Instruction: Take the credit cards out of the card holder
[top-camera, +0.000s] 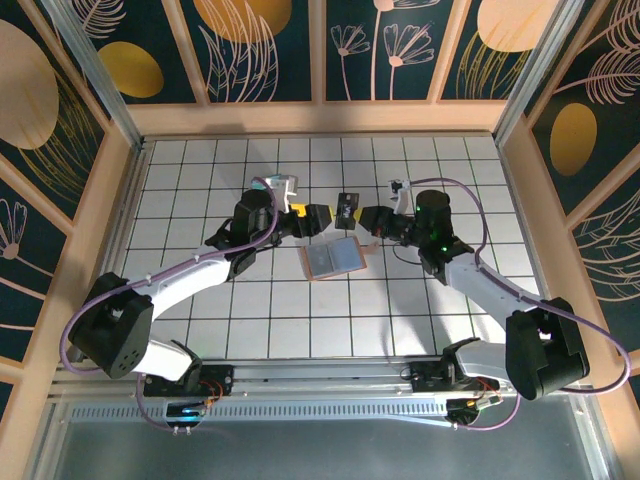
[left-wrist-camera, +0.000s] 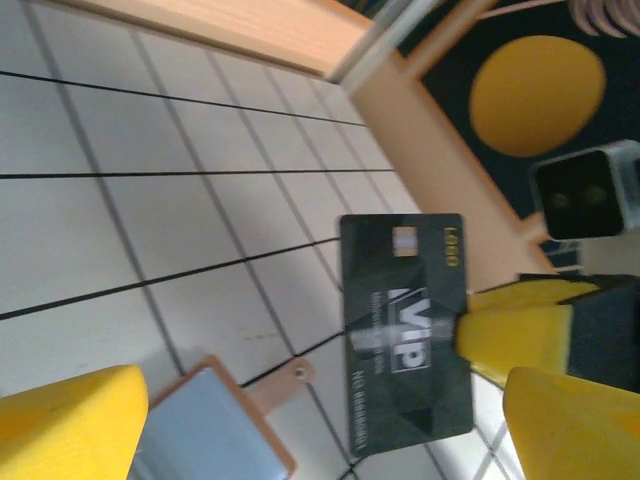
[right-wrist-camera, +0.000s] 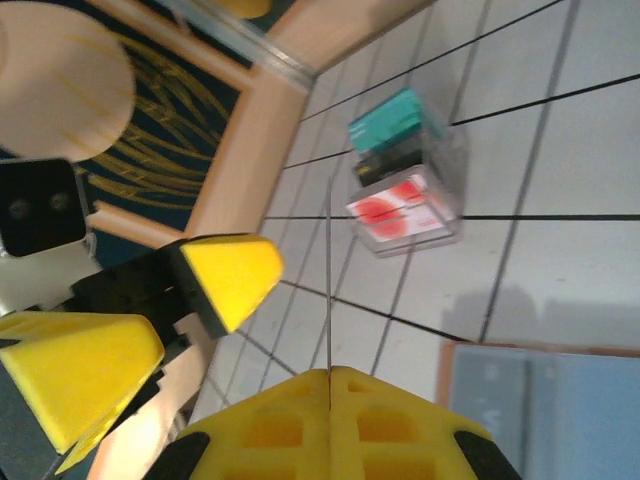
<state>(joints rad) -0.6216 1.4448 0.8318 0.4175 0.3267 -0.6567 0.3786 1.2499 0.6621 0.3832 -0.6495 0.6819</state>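
A dark credit card (left-wrist-camera: 405, 330) marked VIP hangs above the tiles, pinched at one edge by my right gripper (right-wrist-camera: 329, 375), which is shut on it. From that wrist the card shows edge-on as a thin line. My left gripper (left-wrist-camera: 325, 385) faces it with both yellow fingers spread wide; the card lies just beyond their tips, untouched. From above, the card (top-camera: 347, 210) sits between the left gripper (top-camera: 318, 213) and the right gripper (top-camera: 365, 217). The card holder (top-camera: 333, 258) lies open on the table just in front of them, its greyish-blue inside up and its snap tab (left-wrist-camera: 285, 380) sticking out.
A small clear box (right-wrist-camera: 405, 175) stands on the tiles beyond the held card, holding teal, dark and red-and-white cards. Wooden walls (top-camera: 320, 118) and metal posts fence the white tiled table (top-camera: 300, 330) on three sides.
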